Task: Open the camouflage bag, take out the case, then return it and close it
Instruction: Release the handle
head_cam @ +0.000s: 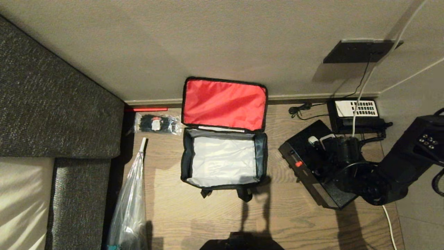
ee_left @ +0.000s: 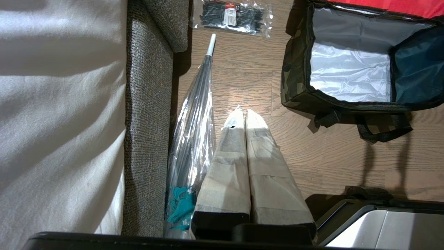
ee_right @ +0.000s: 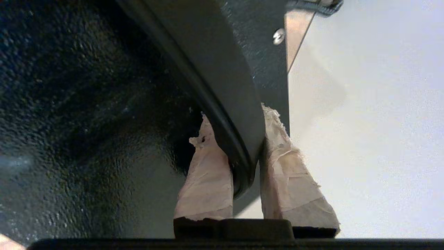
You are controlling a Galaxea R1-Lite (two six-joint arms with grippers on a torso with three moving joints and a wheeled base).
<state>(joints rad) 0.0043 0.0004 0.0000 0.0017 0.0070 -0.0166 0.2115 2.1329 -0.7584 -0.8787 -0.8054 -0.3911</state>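
The bag (head_cam: 223,152) is sitting open on the wooden floor (head_cam: 284,208) against the far wall (head_cam: 208,41), its lid (head_cam: 224,104) folded back and leaning upright on the baseboard so that the red lining is facing out, while the silvery inside of the main compartment is lying bare and its black straps (head_cam: 242,192) are trailing off the near edge. To the right of the bag, well apart from it, the case (head_cam: 305,163) is resting on the floor at an angle with its small red latch (head_cam: 297,164) showing, gripped by the right gripper (ee_right: 242,152); in the right wrist view its two tape-wrapped fingers (ee_right: 208,173) are pinching the case's black handle strap (ee_right: 236,146) between them, one on each side, with the speckled black top of the case filling the space beside them. The right arm (head_cam: 399,170) is reaching in from the right edge of the head view. Just beyond the case, a black telephone (head_cam: 357,113) with a white keypad is lying by the wall, its cords running up to a dark wall plate (head_cam: 360,50). To the left of the bag, a clear packet of cable ties (head_cam: 156,123) is lying near the wall, and a folded clear umbrella (head_cam: 131,201) is stretching along the edge of a grey sofa (head_cam: 52,114). The left gripper (ee_left: 244,114) is hanging over the floor beside the umbrella, near and to the left of the bag, its taped fingers pressed together and holding nothing.
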